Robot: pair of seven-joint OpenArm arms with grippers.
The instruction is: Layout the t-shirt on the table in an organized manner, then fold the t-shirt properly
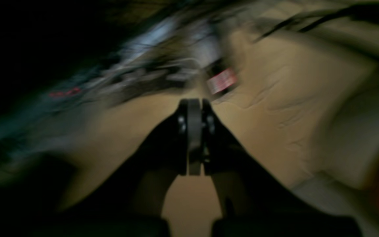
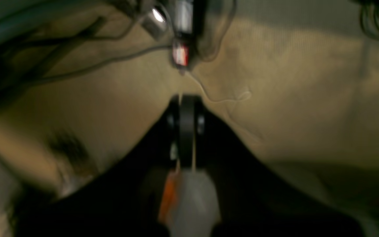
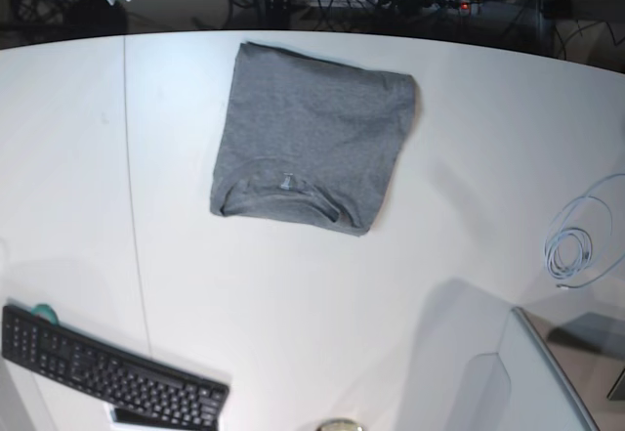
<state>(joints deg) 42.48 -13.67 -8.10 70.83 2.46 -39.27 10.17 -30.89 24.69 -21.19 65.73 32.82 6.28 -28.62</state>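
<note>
- T-shirt lying folded into a compact grey rectangle on the table, in the far half, a little left of middle in the base view.
- Collar edge of the fold turned toward the near side, small neck tag showing just above the ribbed neckline; far edge close to the table's curved dark rim.
- Thin dark seam line running near-to-far across the white top, left of the fold and apart from it.
- Black keyboard at the near left corner, set at a slant, well apart from the shirt.
- Coiled pale cable resting on the right side of the table, also well apart from the shirt.
- No open container recognisable on the table in the base view; nothing seen holding other things.
- Left gripper seen only from its wrist camera, fingers clenched flat against each other, nothing between them; blurred tan surface and cabling behind.
- Right gripper likewise pressed shut and empty, with a tan blurred background and loose wires above it.
- Neither arm visible in the base view; neither gripper touching the shirt.
- Wrist views too smeared to name what lies behind the fingers.
</note>
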